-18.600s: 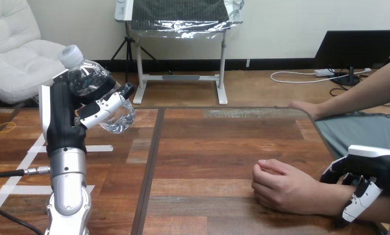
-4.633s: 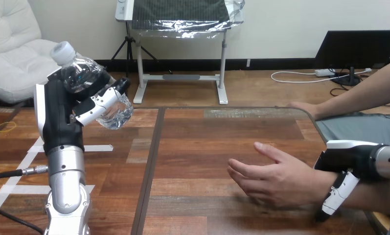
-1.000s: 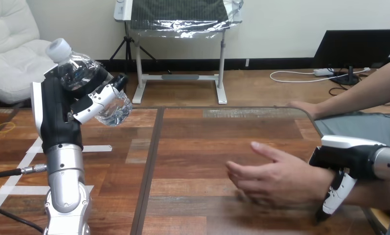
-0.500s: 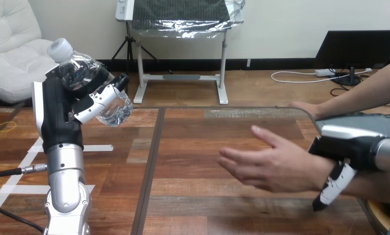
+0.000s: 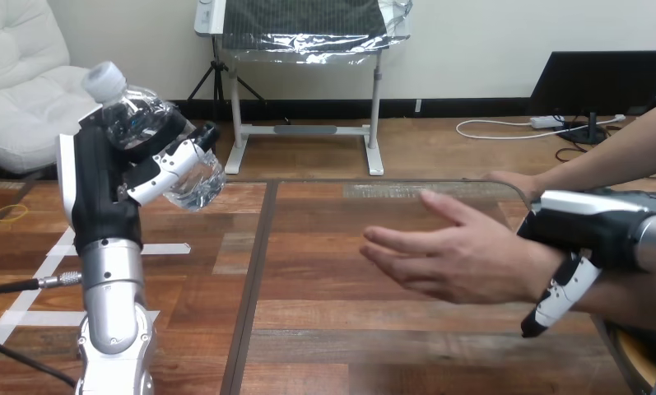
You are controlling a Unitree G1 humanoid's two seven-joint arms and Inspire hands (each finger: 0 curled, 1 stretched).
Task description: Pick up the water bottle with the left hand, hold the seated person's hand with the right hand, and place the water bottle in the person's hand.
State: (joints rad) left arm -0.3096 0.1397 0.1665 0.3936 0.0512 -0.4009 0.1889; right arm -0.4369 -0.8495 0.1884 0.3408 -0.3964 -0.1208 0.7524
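The left robot hand (image 5: pixel 102 193) is raised over the left part of the worktop (image 5: pixel 374 329). Its jointed black-and-white fingers (image 5: pixel 169 167) are clenched round the water bottle (image 5: pixel 194 183), which is clear, crinkled plastic with a rounded white cap (image 5: pixel 104 81) (tilted up and to the left). The right robot hand (image 5: pixel 588 234) lies over the person's wrist (image 5: pixel 528 273) with its smooth white shell uppermost, and one finger hooks down the near side, grasping it. The person's hand (image 5: pixel 452 255) is open above the wood, fingers stretched toward the bottle, well apart from it. The worktop is brown planks with a dark seam, and white tape strips (image 5: pixel 28 306) lie at its left.
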